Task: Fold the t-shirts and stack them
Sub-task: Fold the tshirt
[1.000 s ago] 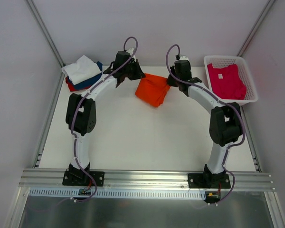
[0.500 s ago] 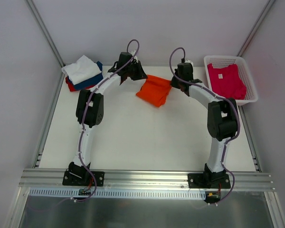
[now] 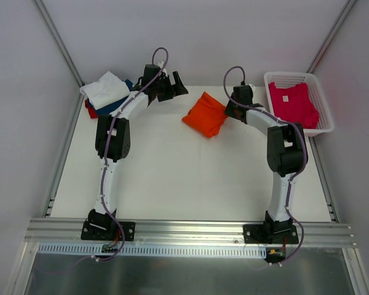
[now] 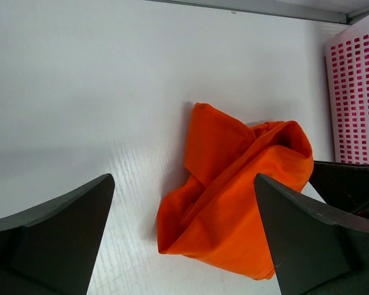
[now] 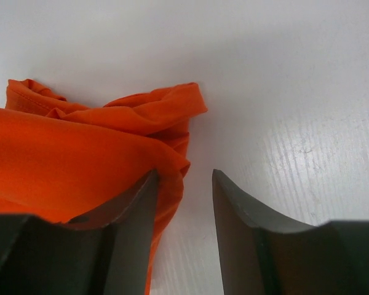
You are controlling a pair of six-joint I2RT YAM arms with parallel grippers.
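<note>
The orange shirt [image 3: 206, 115] lies in a loose, rumpled heap on the tabletop [image 3: 172, 178], toward the far side and between the two arms. It is thin, soft cloth. It should be light to lift and not fragile, but limp and likely to sag and fall open from wherever it is held. A pinch in the middle of the heap would probably gather several layers at once. The better hold looks to be a single edge or corner, such as the rolled hem at the heap's right end, with a second hold on the opposite edge to spread it flat for folding.

The left fingers [image 4: 55, 233] are spread wide and hold nothing. They hang to the left of the shirt, clear of it. The right fingers [image 5: 246, 233] sit low at the shirt's right edge, parted by a narrow gap in which bare tabletop shows. One finger appears to rest against the cloth, and the shirt's edge shows between them, but they grip nothing.

The pile of folded shirts [image 3: 107, 95] sits in the far left corner, and the pink shirt [image 3: 293, 104] lies in the basket [image 3: 289, 75] at the far right
</note>
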